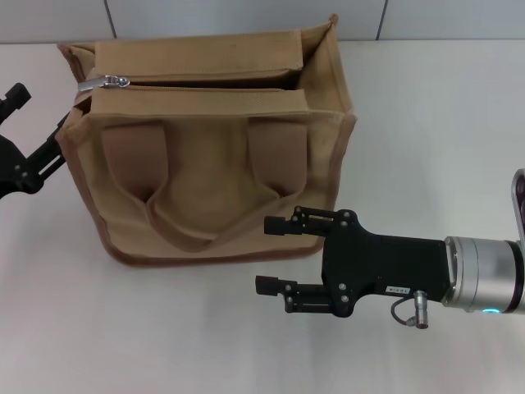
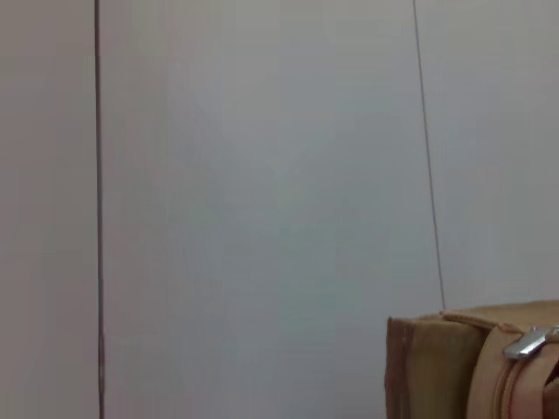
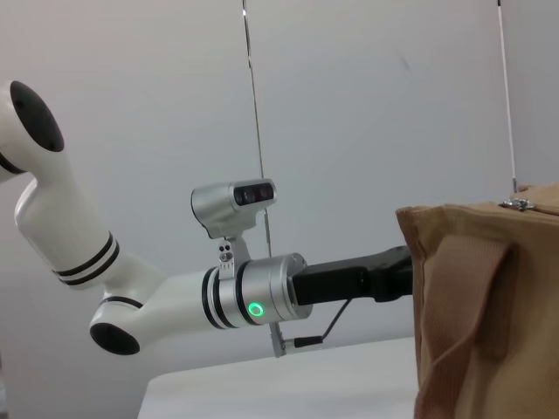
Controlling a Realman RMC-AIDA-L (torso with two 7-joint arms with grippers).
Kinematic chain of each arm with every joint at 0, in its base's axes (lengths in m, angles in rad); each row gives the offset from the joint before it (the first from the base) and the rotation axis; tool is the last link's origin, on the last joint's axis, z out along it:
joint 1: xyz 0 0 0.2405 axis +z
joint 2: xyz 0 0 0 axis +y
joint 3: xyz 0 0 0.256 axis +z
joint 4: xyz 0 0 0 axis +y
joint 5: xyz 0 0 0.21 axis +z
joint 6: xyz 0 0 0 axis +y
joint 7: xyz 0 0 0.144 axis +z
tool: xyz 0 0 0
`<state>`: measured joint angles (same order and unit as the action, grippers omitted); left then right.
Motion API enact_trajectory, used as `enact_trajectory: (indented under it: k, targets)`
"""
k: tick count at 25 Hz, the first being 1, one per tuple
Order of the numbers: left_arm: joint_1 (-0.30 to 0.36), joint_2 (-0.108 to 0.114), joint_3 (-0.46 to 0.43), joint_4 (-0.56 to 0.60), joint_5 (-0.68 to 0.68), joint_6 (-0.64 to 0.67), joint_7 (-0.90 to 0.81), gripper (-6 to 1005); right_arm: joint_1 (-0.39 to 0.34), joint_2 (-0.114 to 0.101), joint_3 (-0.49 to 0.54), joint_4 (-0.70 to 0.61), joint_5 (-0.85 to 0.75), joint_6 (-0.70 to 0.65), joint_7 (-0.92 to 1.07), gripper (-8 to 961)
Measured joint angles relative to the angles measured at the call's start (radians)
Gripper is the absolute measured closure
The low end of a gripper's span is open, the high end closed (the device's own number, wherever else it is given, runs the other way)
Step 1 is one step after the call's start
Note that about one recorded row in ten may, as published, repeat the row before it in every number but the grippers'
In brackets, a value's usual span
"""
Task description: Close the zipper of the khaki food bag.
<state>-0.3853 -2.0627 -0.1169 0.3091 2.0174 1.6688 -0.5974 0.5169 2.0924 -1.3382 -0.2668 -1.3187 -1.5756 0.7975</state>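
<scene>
Bag: your boxy khaki canvas food bag (image 1: 209,164) stood on the white table (image 1: 426,123), zipper (image 1: 115,81) open.
Right gripper (image 1: 268,254): jaws spread, near the bag's front corner.
Left gripper (image 1: 20,139): beside the bag's left edge; jaws open.

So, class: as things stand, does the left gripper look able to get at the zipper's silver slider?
Probably yes. The slider sits at the left end of the khaki food bag, the end nearest the left gripper, and nothing lies between them. The right gripper, open, is at the bag's front.
</scene>
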Motion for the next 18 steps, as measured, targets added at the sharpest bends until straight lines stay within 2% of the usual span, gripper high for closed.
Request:
enact_trajectory:
  k: [10, 18]
  targets:
    - [-0.003, 0.002, 0.078, 0.062, 0.004, 0.025, -0.030, 322, 0.003, 0.000, 0.001, 0.012, 0.031, 0.002, 0.000, 255]
    - [-0.062, -0.008, 0.071, 0.029, -0.009, 0.015, -0.024, 334, 0.009, 0.000, -0.001, 0.033, 0.053, -0.005, 0.000, 257]
